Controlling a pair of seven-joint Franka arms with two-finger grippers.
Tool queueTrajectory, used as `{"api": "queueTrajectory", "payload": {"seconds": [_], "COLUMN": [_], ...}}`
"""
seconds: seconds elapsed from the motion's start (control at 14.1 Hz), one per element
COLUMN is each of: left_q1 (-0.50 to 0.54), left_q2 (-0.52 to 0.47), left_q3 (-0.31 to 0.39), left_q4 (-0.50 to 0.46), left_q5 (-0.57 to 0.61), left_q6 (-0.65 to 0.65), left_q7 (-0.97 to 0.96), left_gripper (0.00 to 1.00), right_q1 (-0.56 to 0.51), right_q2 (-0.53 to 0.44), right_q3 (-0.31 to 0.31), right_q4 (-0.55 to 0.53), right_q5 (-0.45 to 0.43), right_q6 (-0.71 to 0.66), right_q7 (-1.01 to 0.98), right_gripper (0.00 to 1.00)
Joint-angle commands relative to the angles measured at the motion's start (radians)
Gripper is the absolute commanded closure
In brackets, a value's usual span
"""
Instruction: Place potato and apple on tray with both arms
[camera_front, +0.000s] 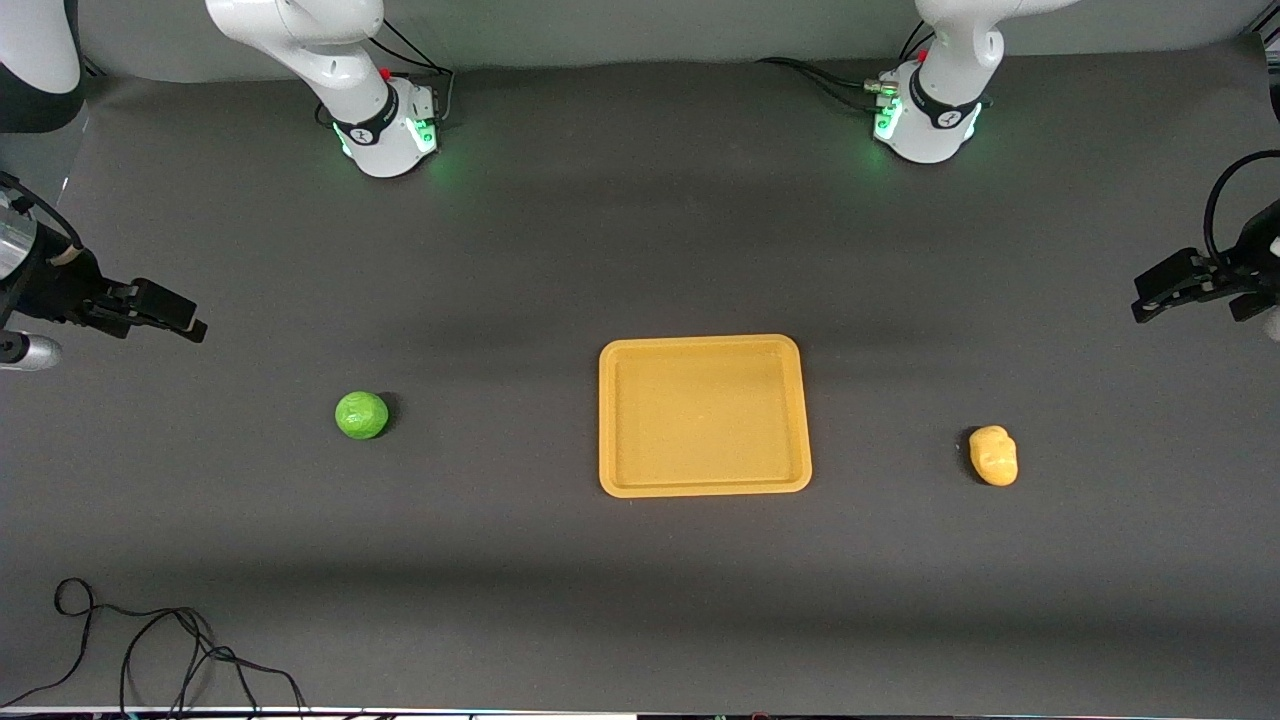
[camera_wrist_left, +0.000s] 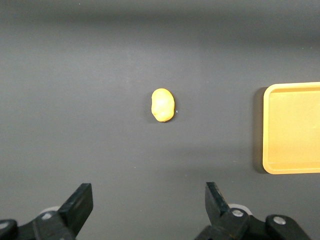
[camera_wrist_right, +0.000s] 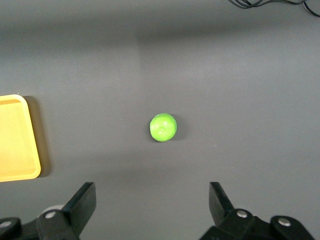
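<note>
potato (camera_front: 993, 455) lies on the table (camera_front: 640, 250) toward the left arm's end, apple (camera_front: 361, 414) toward the right arm's, the empty tray (camera_front: 704, 485) between, one item per arm. left gripper (camera_wrist_left: 147, 212) and right gripper (camera_wrist_right: 150, 210) hover spread, each framing its target.

apple (camera_front: 361, 414) bright green | potato (camera_front: 993, 455) yellow-orange | tray (camera_front: 703, 345) yellow-orange | table (camera_front: 640, 600) dark grey | arm bases (camera_front: 392, 135) glowed green
</note>
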Motion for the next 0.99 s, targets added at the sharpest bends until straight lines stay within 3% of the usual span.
{"api": "queueTrajectory", "payload": {"seconds": [0.0,0.78,0.92], "left_q1": [0.006,0.006,0.003], "left_q2": [-0.007,0.006,0.047], "left_q3": [-0.003,-0.003,-0.001], "left_q4": [0.007,0.001,-0.01], "left_q5": [-0.01,-0.013,-0.003], "left_q6": [-0.02,-0.003,-0.002], "left_q7": [0.014,-0.001,-0.002], "left_gripper": [0.0,0.0,0.0], "right_q1": [0.004,0.004,0.004], "right_q2": [-0.029,-0.017,-0.009], "right_q3": [-0.007,-0.008,-0.007], "right_q4": [-0.014,-0.011,-0.009], "right_q5": [0.015,0.014,0.014], "right_q6": [-0.013,-0.025,-0.023], "right_q7": [-0.038,-0.038,-0.038], "right_gripper": [0.0,0.0,0.0]}}
